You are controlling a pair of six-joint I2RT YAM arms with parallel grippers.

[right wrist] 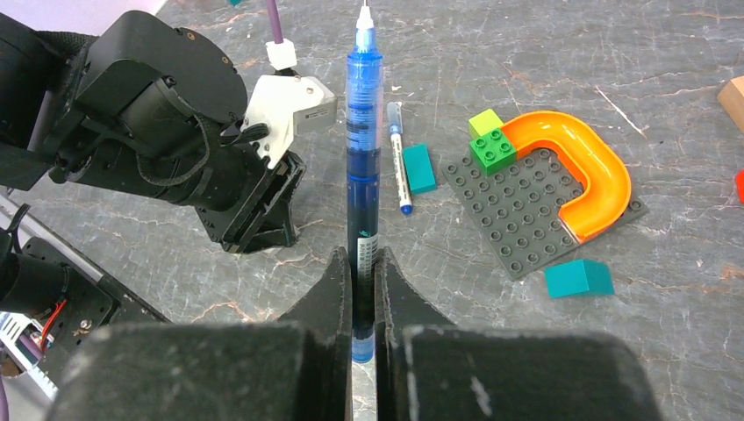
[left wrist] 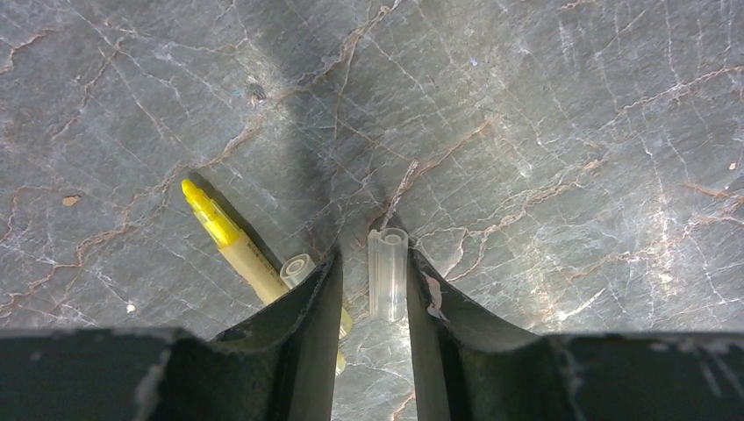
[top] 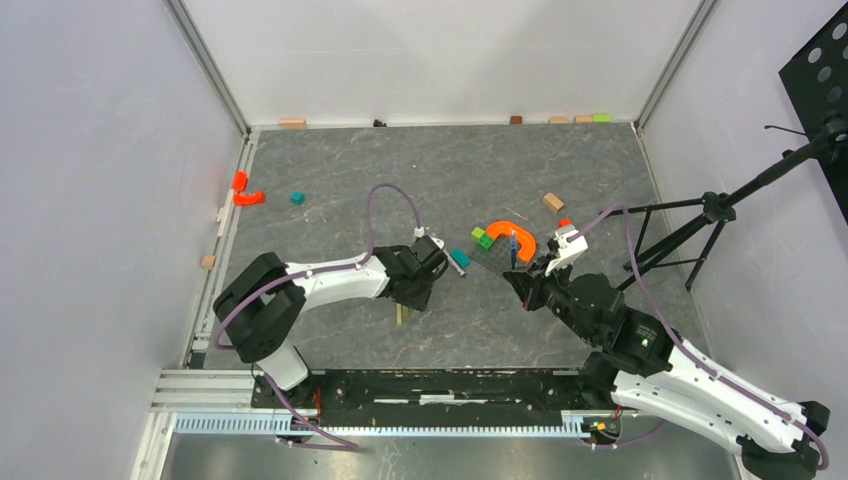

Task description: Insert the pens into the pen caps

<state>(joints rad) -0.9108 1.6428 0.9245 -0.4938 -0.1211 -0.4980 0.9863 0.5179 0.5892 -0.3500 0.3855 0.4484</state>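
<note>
A clear pen cap (left wrist: 387, 272) lies on the table between my left gripper's (left wrist: 372, 254) fingers. It rests against the right finger, with a gap to the left one, so the jaws stand open around it. Just left of that gripper lie a yellow pen (left wrist: 230, 241) and a second clear cap (left wrist: 296, 267). My right gripper (right wrist: 361, 256) is shut on a blue pen (right wrist: 363, 132), held above the table with its tip pointing away. A white pen with blue ends (right wrist: 397, 156) lies on the table beyond. In the top view the two grippers (top: 425, 275) (top: 525, 285) face each other mid-table.
A grey baseplate (right wrist: 526, 219) carries an orange arch (right wrist: 597, 171) and a green brick (right wrist: 491, 149). Teal blocks (right wrist: 419, 167) (right wrist: 579, 278) lie beside it. Red pieces (top: 245, 192) sit at the far left, and a wooden block (top: 553, 202) and a tripod (top: 690, 235) at the right.
</note>
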